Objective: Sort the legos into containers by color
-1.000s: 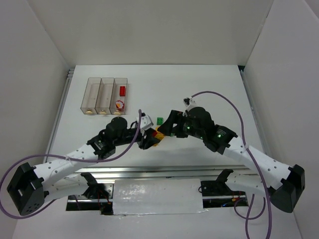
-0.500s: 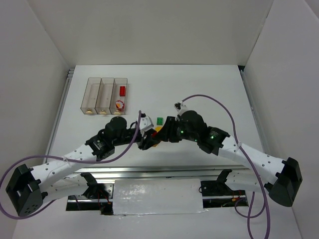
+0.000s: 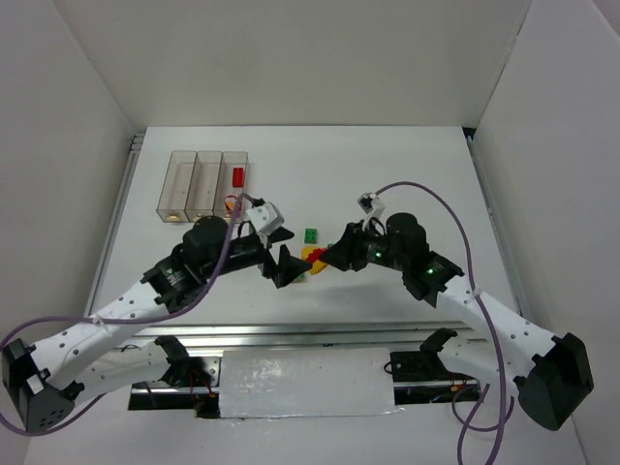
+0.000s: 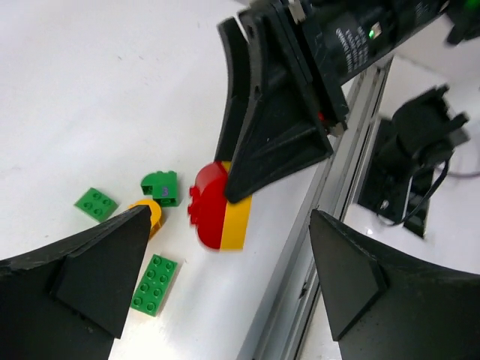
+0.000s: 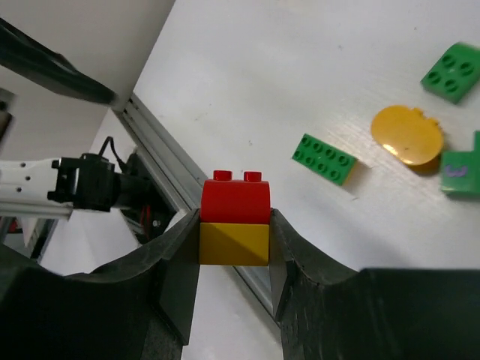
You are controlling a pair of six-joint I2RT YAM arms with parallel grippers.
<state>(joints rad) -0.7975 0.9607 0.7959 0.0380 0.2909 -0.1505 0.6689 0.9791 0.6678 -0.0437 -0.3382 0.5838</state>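
My right gripper (image 5: 234, 222) is shut on a red rounded lego stacked on a yellow one (image 5: 234, 223), held above the table. In the left wrist view this pair (image 4: 221, 217) hangs just ahead of my left gripper (image 4: 229, 281), which is open and empty. From above, the left gripper (image 3: 284, 264) faces the right gripper (image 3: 325, 258) with the pair (image 3: 312, 256) between them. Loose on the table lie a green flat lego (image 5: 325, 158), a yellow round one (image 5: 407, 135), a green square plate (image 5: 451, 72) and a green rounded brick (image 5: 461, 172). The clear containers (image 3: 207, 153) stand at the back left.
The right-hand bin holds a red lego (image 3: 237, 176) and a red-and-yellow piece (image 3: 231, 203). A metal rail (image 4: 330, 187) runs along the table's near edge. White walls enclose the table on three sides.
My left gripper has opened and moved up, away from the stacked pair. My right gripper has shut on the pair and now holds it alone.
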